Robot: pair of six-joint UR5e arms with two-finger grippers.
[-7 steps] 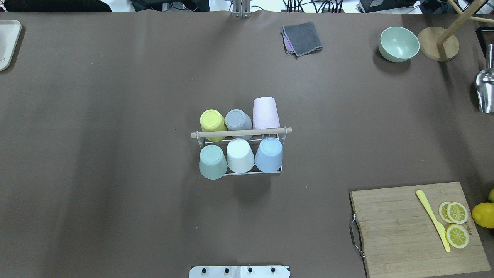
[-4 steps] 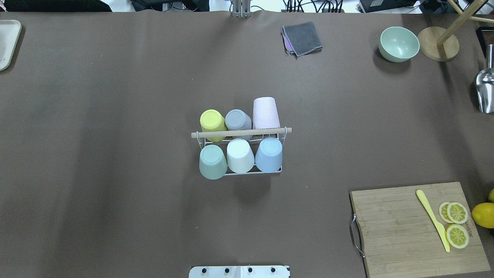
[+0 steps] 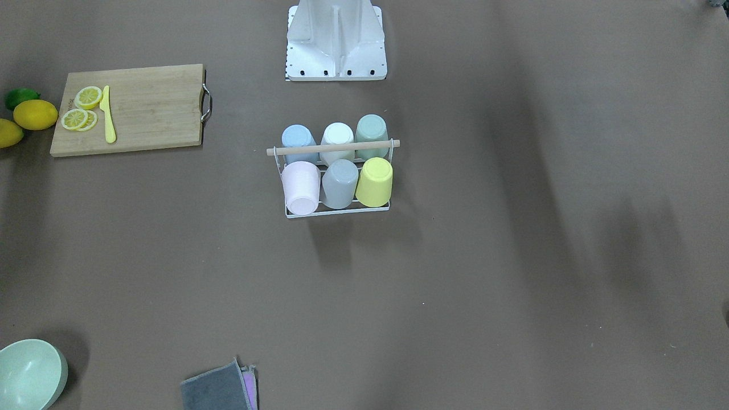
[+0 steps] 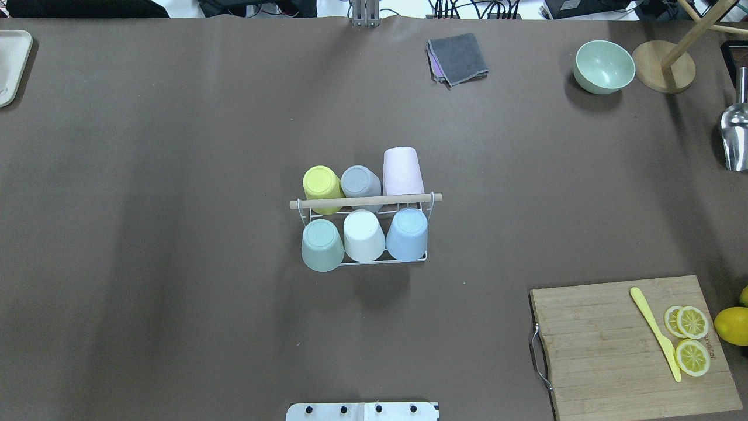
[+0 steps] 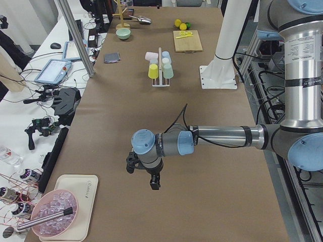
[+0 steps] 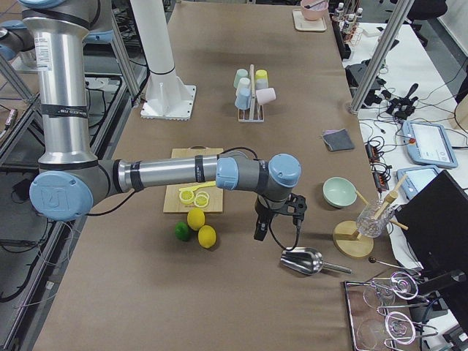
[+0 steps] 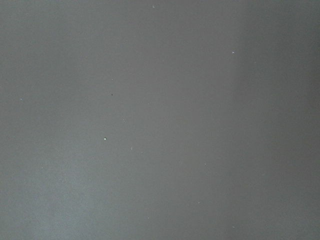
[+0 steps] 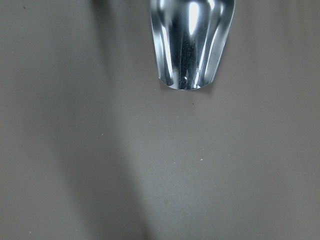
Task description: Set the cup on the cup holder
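Holding six cups (image 4: 364, 235), cup holder (image 4: 365, 201) mid-table, left tool (image 5: 142, 175), right tool (image 6: 278, 223) distant.

My left arm (image 5: 222, 136) reaches level from the right edge of the left-side view to lower centre, where my left wrist (image 5: 145, 145) bends and my left gripper (image 5: 154, 182) hangs pointing down. In the right-side view my right arm (image 6: 161, 174) stretches from left edge to centre, right wrist (image 6: 282, 172) bent, right gripper (image 6: 259, 231) pointing down. Whether either pincer is parted, I cannot tell.
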